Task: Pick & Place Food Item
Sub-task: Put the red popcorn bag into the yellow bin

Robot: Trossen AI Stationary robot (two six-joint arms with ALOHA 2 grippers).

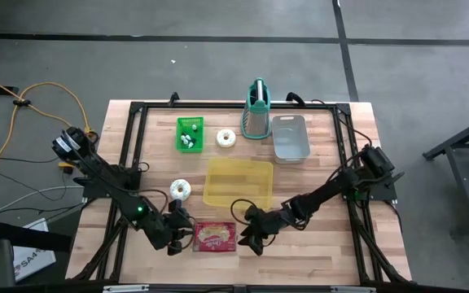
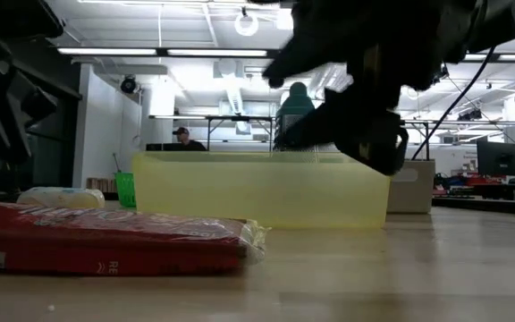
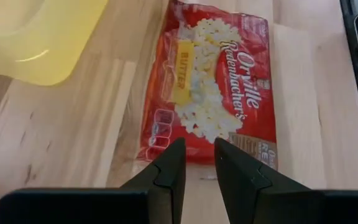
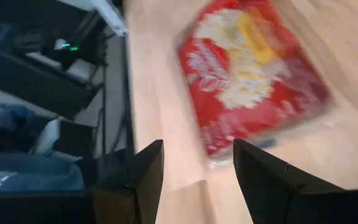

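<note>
**Popcorn bag flat on the counter, one claw at each end**

The popcorn bag (image 1: 215,237) lies flat on the wooden counter (image 1: 332,252) near its front edge, just in front of the yellow tray (image 1: 238,182), held by nothing. Its long axis runs side to side along that front edge, so one short end faces each arm.

The left claw (image 1: 176,236) sits just beside the bag's left end, tilted downward. In its wrist view the bag (image 3: 213,81) stretches straight away from the fingertips (image 3: 173,155), long axis in line with the claw's reach, and the fingers stand close together with only a narrow slit between them. That gap looks too slim to take the bag's edge without widening first.

The right claw (image 1: 251,236) is just beside the bag's right end, fingers spread well apart. Its wrist view shows the bag (image 4: 253,68) ahead and slightly to one side of the gap between the fingers (image 4: 145,168).

Both claws are about equally near. Judged from their openings, the right one is better set to grasp the bag, by closing over the short end facing it.

Farther back stand a white roll (image 1: 181,189), the tray, a green bin (image 1: 190,133), a second roll (image 1: 226,138), a grey tub (image 1: 291,137) and a teal grater (image 1: 256,110)
</note>
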